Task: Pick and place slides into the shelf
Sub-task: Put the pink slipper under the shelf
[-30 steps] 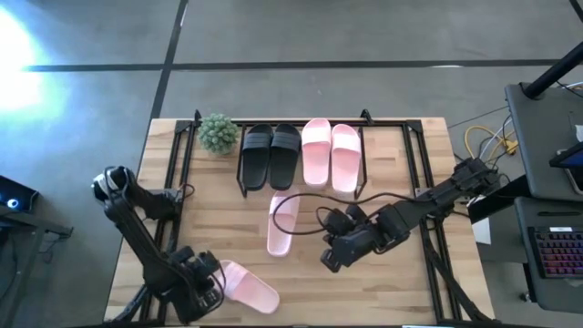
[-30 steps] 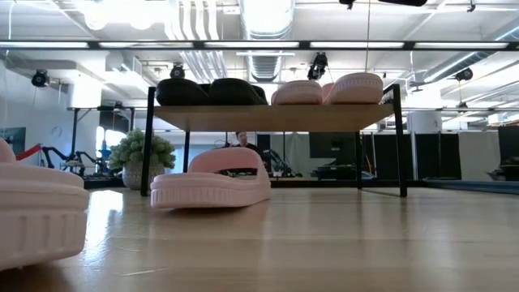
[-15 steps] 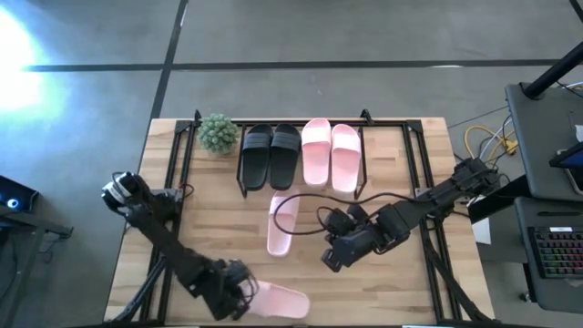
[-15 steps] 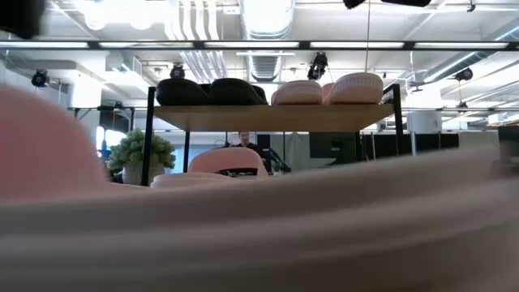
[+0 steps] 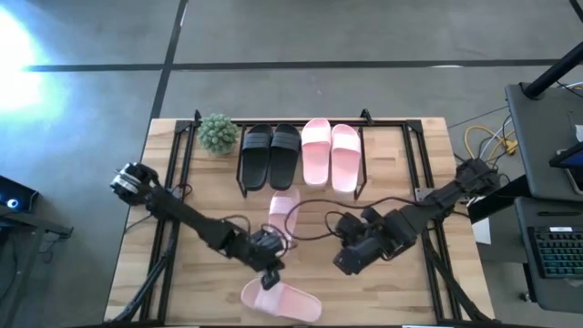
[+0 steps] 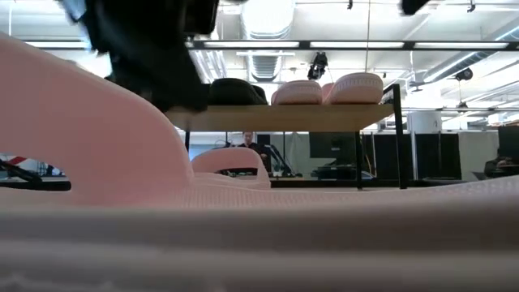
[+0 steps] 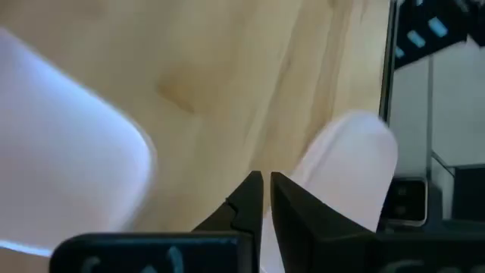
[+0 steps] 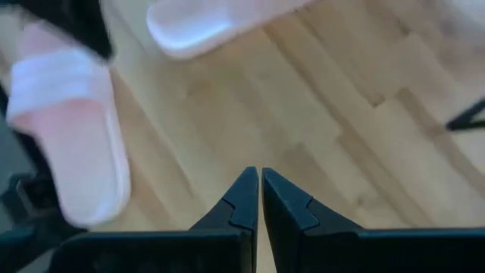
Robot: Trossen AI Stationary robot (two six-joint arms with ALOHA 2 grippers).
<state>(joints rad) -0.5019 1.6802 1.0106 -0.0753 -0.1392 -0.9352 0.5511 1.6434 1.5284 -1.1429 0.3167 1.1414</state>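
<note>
Loose pink slide (image 5: 281, 301) at the bench's (image 5: 437, 292) near edge, another (image 5: 283, 221) before the shelf (image 5: 364, 120): my left jaws (image 5: 270, 278) and right jaws (image 5: 349, 261) are clenched empty; these look light and flexible, so I judge the wide strap the best hold.

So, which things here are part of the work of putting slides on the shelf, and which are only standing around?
Part of the job:
- shelf
- two black slides and two pink slides on its top
- pink slide on the table in front of the shelf
- pink slide at the table's near edge

Only standing around:
- small green plant
- keyboard beside the table
</note>
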